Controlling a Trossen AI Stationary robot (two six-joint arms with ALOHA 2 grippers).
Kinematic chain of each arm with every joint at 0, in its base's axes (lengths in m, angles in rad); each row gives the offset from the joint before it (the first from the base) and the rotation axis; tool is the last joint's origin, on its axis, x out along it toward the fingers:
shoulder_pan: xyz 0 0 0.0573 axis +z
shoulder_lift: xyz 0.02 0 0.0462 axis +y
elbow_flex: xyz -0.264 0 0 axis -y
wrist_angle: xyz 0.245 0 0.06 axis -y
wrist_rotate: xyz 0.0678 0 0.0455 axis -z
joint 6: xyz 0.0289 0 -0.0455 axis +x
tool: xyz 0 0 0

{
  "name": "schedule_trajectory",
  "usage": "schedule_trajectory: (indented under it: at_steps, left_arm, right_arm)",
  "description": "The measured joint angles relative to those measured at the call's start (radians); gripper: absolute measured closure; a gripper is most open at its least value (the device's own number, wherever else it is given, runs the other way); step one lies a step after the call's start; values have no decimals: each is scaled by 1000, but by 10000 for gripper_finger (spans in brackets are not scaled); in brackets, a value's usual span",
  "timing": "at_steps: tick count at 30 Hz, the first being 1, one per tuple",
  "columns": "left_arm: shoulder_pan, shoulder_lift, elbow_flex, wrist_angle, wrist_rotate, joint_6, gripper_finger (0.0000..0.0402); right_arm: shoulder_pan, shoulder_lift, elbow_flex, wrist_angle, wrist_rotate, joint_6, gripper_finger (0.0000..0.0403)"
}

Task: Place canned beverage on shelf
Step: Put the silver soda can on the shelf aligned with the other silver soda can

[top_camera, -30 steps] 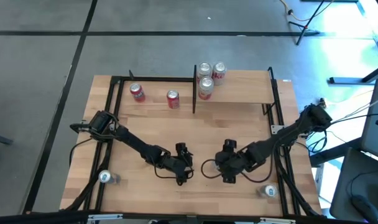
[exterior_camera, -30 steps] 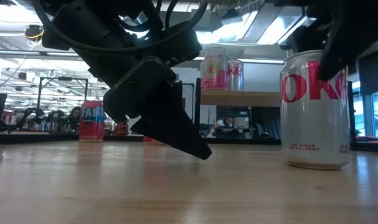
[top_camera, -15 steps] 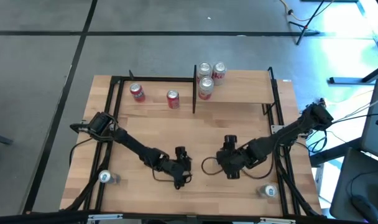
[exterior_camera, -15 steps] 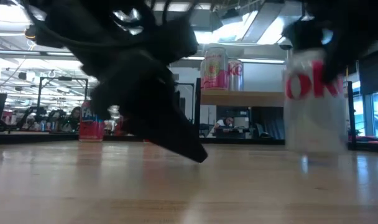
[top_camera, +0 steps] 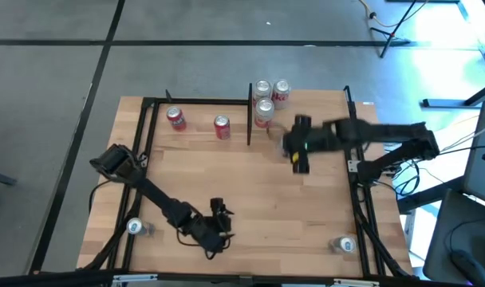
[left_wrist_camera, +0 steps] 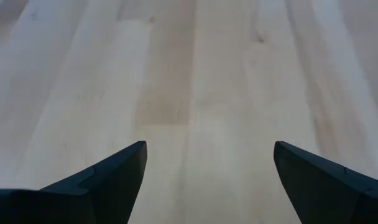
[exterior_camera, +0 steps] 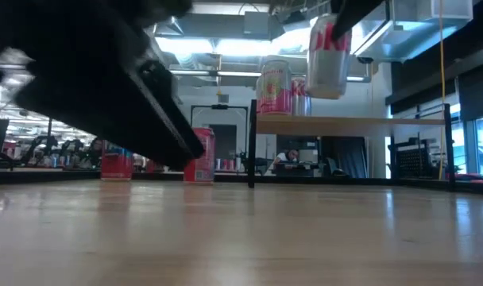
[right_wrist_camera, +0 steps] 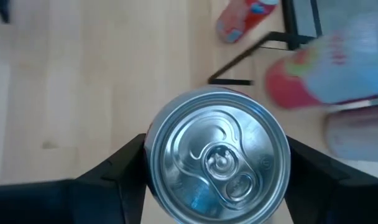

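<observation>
High view: I see the butcher-block worktop filling most of the frame, with a thin black frame running round it. At the far edge sits the raised shelf, a light-wood board between black posts, and three cans stand together at its left end. My right arm reaches in from the right side, its wrist stretched toward the shelf, and the right tool hangs just in front of the shelf's front edge. In the right wrist view the two dark fingers press against either side of a silver-topped can, so that tool is closed on the canned beverage. In the low view the same can, white with red lettering, hangs tilted in the air above the shelf board, not touching it, near the cans already standing there. My left arm lies low across the near left part of the worktop, with the left tool close to the front edge; in the left wrist view its fingers stand wide apart over bare wood with nothing between them. Two red cans stand on the worktop left of the shelf, and two more cans stand near the front corners.
</observation>
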Motion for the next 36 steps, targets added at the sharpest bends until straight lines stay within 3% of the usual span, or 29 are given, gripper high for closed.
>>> schedule_trajectory:
  at_steps: [9,16,20,31,36]
  left_arm:
    - [-36,-41,0,-62,-18,-62,56]
    - [-12,-53,0,-79,-21,-61,56]
    - [9,-52,0,-79,-19,-56,56]
    - [57,-52,0,-77,-10,-34,56]
    - [70,-52,0,-76,-8,-27,56]
  right_arm:
    - [-396,7,44,22,-291,-247,143]
    - [-588,24,44,59,-386,-325,143]
    - [-636,50,44,60,-488,-354,143]
    - [-640,107,47,139,-485,-383,142]
    - [-639,109,46,138,-449,-386,42]
